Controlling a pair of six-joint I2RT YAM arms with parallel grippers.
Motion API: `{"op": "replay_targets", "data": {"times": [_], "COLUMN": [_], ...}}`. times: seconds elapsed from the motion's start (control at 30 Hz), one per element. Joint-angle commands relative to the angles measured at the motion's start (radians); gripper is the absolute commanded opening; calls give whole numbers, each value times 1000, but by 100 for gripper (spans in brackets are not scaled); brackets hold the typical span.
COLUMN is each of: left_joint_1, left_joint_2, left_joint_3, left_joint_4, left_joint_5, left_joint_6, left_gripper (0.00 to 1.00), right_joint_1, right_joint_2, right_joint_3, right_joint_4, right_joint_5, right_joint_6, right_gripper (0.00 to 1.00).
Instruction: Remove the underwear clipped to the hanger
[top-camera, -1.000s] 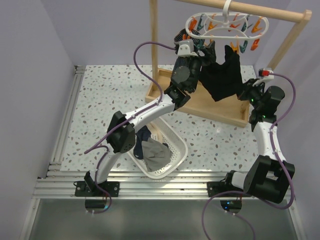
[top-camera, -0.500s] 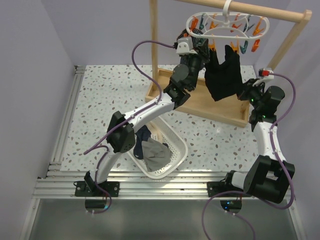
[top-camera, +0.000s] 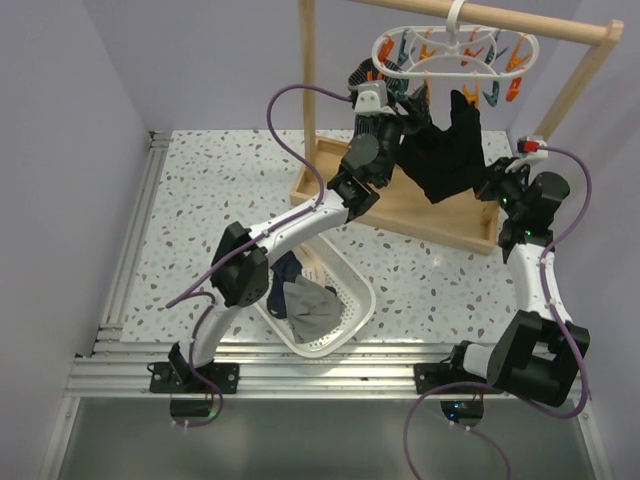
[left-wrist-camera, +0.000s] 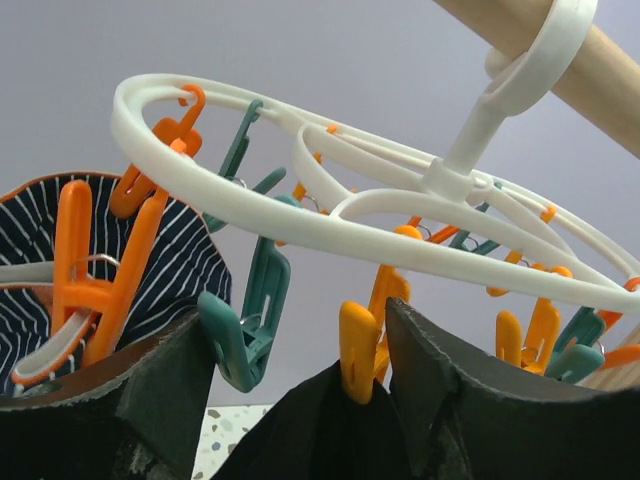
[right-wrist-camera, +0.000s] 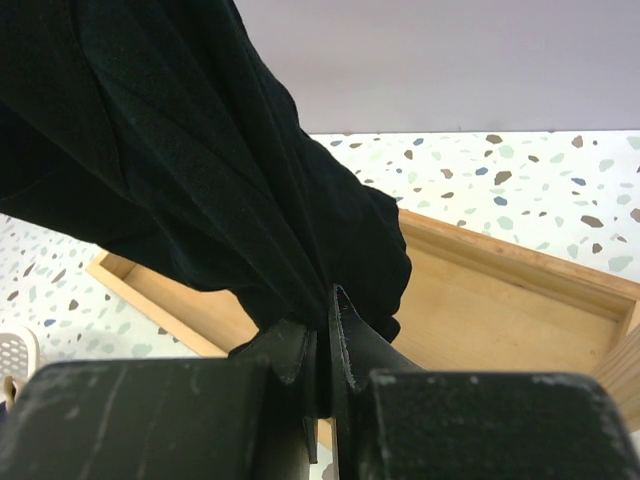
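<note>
1. Left end effector (left-wrist-camera: 298, 340) is hovering just under the hanger (left-wrist-camera: 230, 195) with its jaws apart. An orange clip (left-wrist-camera: 358, 355) is sitting just inside its right finger, and a teal clip (left-wrist-camera: 245, 330) beside its left.
2. Black underwear (top-camera: 445, 150) is hanging between and below those fingers. Its long axis is running down and away to the right end effector (right-wrist-camera: 325, 330), which is clamping the lower edge.
3. Judgement: the left arm is nearer the clips, so releasing falls to it; the right is tensioning.
4. Striped underwear (left-wrist-camera: 190, 260) is showing left of the left end effector.
5. Count: two garments at the hanger, and navy underwear (top-camera: 287, 272) and grey underwear (top-camera: 310, 305) in the basket (top-camera: 350, 320).
</note>
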Motion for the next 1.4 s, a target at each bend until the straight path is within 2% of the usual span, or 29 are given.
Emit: {"op": "replay_targets", "data": {"times": [0.0,0.17,0.3,0.43,0.63,0.87,1.17,1.37], "left_joint_1": [-11,-22,-28,-42,-46,-49,-49,-49], "left_joint_2": [-101,-134,-106,-51,-25,-66,-138,-209], "left_joint_3": [-35,-62,5,105,140,60,-22,-97], "left_joint_4": [67,59,-19,-76,-127,-85,-47,-110], "left_joint_5": [-17,-33,-48,-103,-149,-146,-114,-154], "left_joint_6": [3,12,7,4,-11,-14,-13,-6], "left_gripper": [71,78,78,77,70,69,84,87], "right_joint_1": [-7,-7,-7,-5,-5,4,10,10], "right_joint_2": [-3,-4,-6,-18,-49,-70,-63,-64], "right_joint_3": [-3,-4,-6,-12,-32,-50,-41,-41], "right_joint_4": [15,14,17,23,40,80,86,83], "right_joint_5": [-9,-11,-15,-22,-37,-64,-61,-58], "right_joint_6": [8,2,-4,-21,-56,-70,-71,-75], "right_gripper": [0,0,0,0,0,0,0,0]}}
